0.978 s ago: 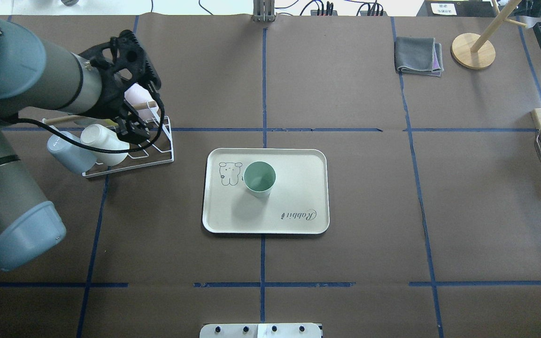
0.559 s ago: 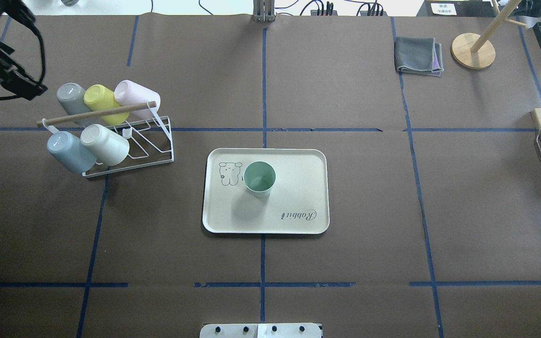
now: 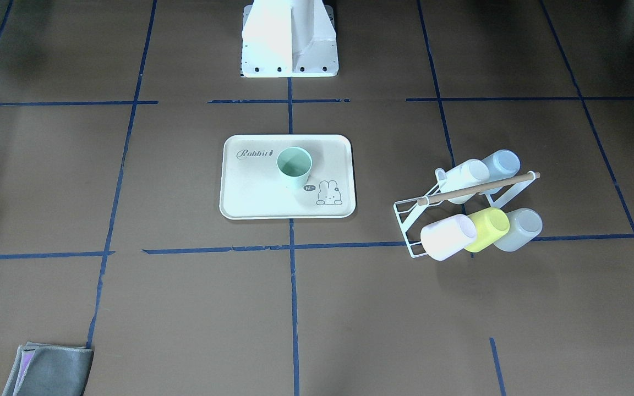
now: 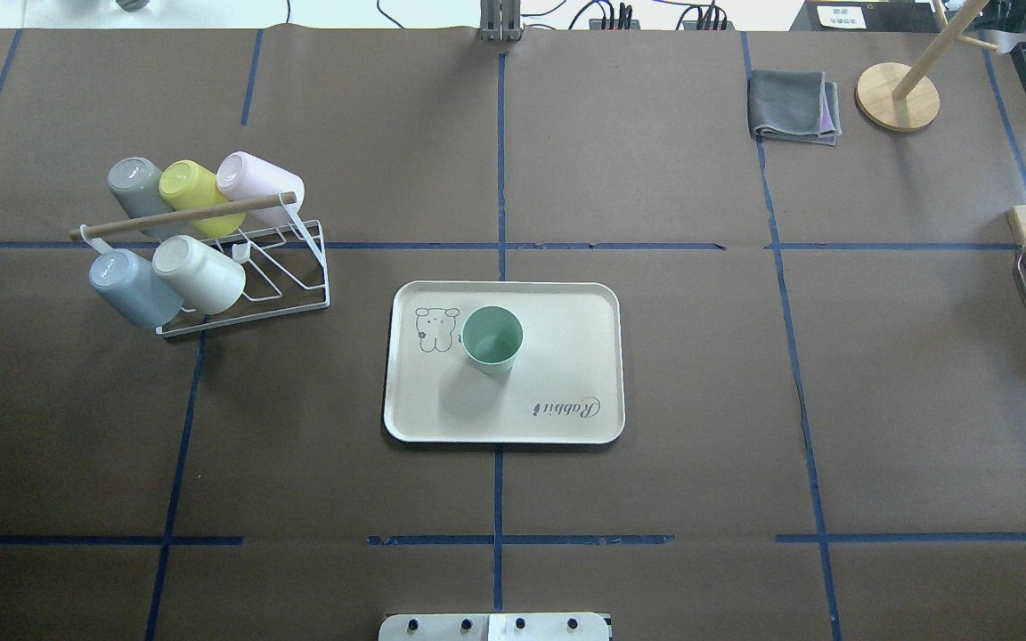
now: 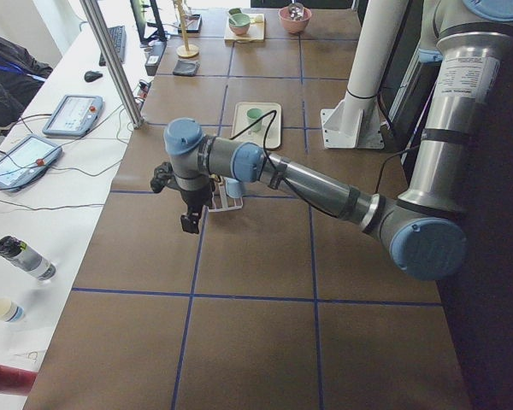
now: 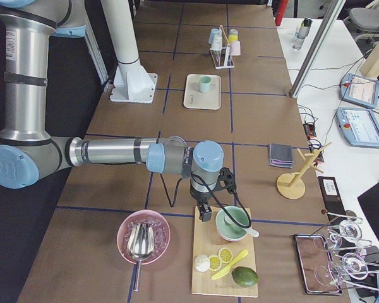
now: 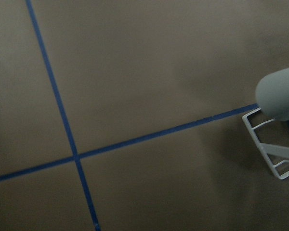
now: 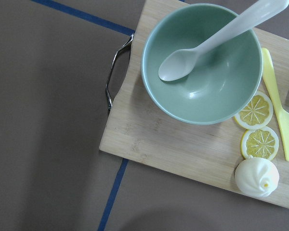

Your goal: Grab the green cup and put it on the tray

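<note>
The table [image 4: 700, 401] holds green cup [image 4: 492, 338] on tray [image 4: 566, 365] — left gripper [image 5: 189, 224] gone from overhead, apparently beside rack [image 5: 232, 203], opening untellable.

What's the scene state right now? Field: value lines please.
cup: green cup upright on the tray, nothing gripping it
tray: mid-table, holds only the green cup
rack: rack on the robot's left of the tray, apart from it; yellow cup among those on it
left: left gripper hangs beside the rack, off the tray; open or shut: cannot tell
right: right gripper hangs over the board by the bowl; open or shut: cannot tell
task: placement looks done
</note>
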Motion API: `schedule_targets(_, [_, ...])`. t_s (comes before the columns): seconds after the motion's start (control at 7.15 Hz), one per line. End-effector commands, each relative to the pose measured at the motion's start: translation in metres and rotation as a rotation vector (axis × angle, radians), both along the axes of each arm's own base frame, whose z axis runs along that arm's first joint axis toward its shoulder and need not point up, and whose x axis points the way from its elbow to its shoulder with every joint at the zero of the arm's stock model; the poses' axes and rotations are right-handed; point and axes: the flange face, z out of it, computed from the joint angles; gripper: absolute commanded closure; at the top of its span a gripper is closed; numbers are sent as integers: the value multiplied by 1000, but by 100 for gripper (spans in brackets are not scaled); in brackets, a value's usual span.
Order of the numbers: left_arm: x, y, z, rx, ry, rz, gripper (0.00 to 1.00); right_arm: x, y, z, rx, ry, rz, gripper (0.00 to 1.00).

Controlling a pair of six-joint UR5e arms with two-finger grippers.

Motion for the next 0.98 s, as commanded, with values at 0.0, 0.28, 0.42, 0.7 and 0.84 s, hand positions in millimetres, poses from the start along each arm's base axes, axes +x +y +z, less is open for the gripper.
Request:
schedule_targets(0.0, [-10, 52, 100, -126, -13, -13, 0, 0, 0, -2, 2, 0, 2, 0])
schedule_targets(0.28, [-13, 77, 135, -165, -11, -7, 0, 0, 0, -2, 2, 0, 2, 0])
schedule_targets(0.42, [-20, 80, 133, -145, -2, -25, 0, 0, 0, -3, -2, -1, 10, 0])
schedule_targets(0.7, [-32, 80, 128, -142, -8, -56, 0, 0, 0, -9, -15, 2, 40, 0])
schedule_targets(0.84, [-32, 79, 126, -135, -11, -54, 0, 0, 0, -9, -29, 2, 56, 0])
